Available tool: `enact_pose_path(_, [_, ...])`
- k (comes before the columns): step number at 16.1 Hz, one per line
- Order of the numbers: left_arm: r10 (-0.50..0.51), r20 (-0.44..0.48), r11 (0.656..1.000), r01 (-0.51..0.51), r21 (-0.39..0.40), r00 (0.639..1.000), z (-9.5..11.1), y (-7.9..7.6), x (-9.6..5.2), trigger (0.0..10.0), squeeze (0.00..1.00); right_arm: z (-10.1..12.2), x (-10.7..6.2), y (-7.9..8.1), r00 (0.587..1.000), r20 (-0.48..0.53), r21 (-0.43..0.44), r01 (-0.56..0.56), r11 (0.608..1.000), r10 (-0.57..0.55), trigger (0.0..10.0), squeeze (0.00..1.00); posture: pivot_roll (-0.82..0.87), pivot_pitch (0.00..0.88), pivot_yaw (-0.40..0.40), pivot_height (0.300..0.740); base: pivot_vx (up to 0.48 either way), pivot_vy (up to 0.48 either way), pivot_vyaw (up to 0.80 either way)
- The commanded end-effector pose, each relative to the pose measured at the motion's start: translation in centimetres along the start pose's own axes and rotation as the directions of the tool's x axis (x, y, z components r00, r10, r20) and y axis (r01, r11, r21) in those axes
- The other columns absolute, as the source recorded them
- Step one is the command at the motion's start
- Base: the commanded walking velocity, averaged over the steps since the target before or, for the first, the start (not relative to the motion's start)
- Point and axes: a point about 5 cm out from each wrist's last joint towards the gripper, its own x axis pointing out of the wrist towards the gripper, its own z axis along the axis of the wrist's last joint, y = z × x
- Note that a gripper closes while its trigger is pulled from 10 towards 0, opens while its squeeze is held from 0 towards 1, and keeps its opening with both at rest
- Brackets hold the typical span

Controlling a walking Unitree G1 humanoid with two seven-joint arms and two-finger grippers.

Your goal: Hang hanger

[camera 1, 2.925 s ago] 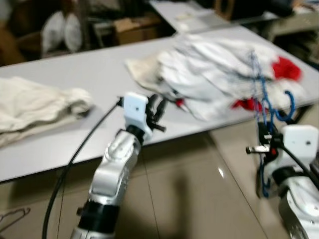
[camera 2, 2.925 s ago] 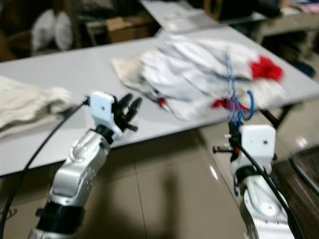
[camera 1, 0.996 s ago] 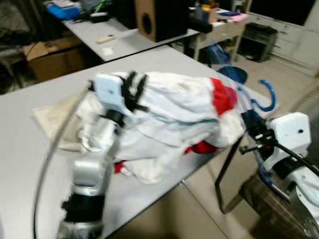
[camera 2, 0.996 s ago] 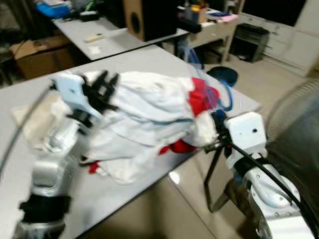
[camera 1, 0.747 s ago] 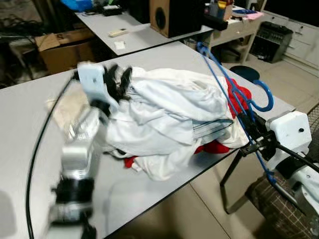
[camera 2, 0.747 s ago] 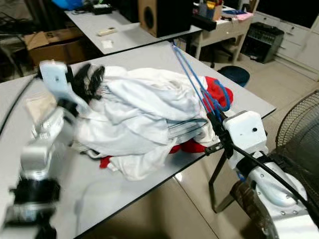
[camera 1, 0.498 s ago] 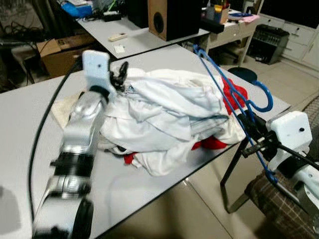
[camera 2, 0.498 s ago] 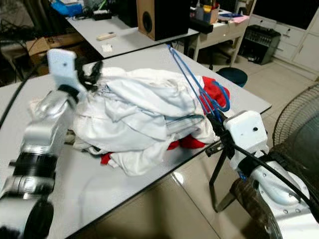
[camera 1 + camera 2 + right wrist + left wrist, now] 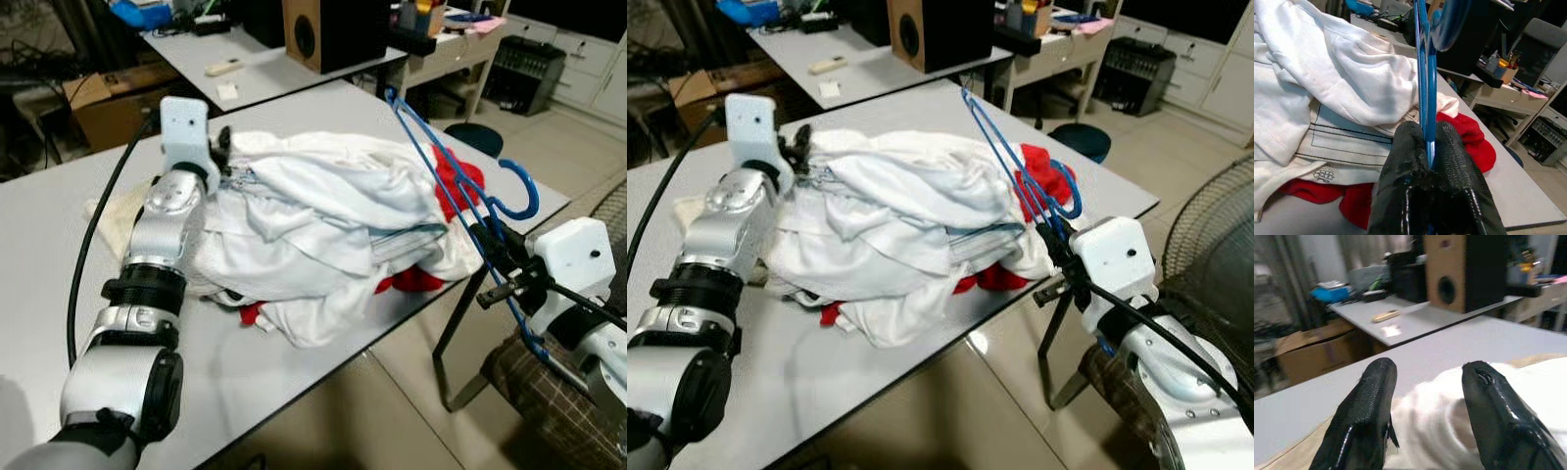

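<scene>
Grey worktable (image 9: 294, 372) carries heap of white and red clothes (image 9: 323, 225). Right gripper (image 9: 1430, 147) clamped on thin blue wire hanger (image 9: 446, 196), hook just above fingers. Left gripper (image 9: 1427, 377), fingers parted, empty, moving above heap's far edge.

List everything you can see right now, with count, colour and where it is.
hanger: one, blue, clamped in the right gripper, leaning over the clothes.
white clothes: one heap, on the grey table.
red garment: one, under the heap at the table's right edge.
beige cloth: one, under the heap's left side.
grey table: one, in front of the robot.
speaker: one, brown and black, on the far table.
cardboard box: one, brown, behind the table.
fan: one, dark grille, far right.
left gripper: fingers apart over the heap.
right gripper: fingers shut on the hanger.
</scene>
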Motion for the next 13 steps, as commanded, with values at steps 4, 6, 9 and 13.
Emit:
enact_pose_path(4, [-0.002, 0.003, 1.000, 0.002, -0.015, 1.000, 0.6, 0.5, 0.5, 10.0, 0.00, 0.4, 0.2, -0.2, 1.000, 0.025, -0.016, -0.016, 1.000, 0.017, 10.0, 0.00, -0.16, 0.000, 0.059, 0.740, 0.000, 0.000, 0.00])
enact_pose_path(6, [-0.085, -0.009, 0.994, 0.084, -0.071, 0.996, 0.3, -0.5, 0.5, 9.5, 0.00, 0.4, 0.3, -0.2, 1.000, 0.025, -0.018, -0.016, 1.000, 0.017, 10.0, 0.00, -0.16, 0.000, 0.060, 0.740, 0.000, 0.000, 0.00])
enact_pose_path(9, [-0.133, -0.009, 0.986, 0.131, -0.107, 0.991, 0.4, -0.8, 0.4, 10.0, 0.00, 0.4, 0.2, -0.3, 1.000, 0.024, -0.021, -0.012, 1.000, 0.012, 10.0, 0.00, -0.17, 0.000, 0.064, 0.740, 0.000, 0.000, 0.00])
enact_pose_path(13, [-0.281, 0.028, 0.950, 0.282, -0.133, 0.959, 0.8, -0.2, -0.3, 10.0, 0.00, 0.4, 0.0, -0.6, 1.000, 0.024, -0.021, 0.002, 1.000, -0.001, 10.0, 0.00, -0.17, 0.000, 0.073, 0.740, 0.000, 0.000, 0.00])
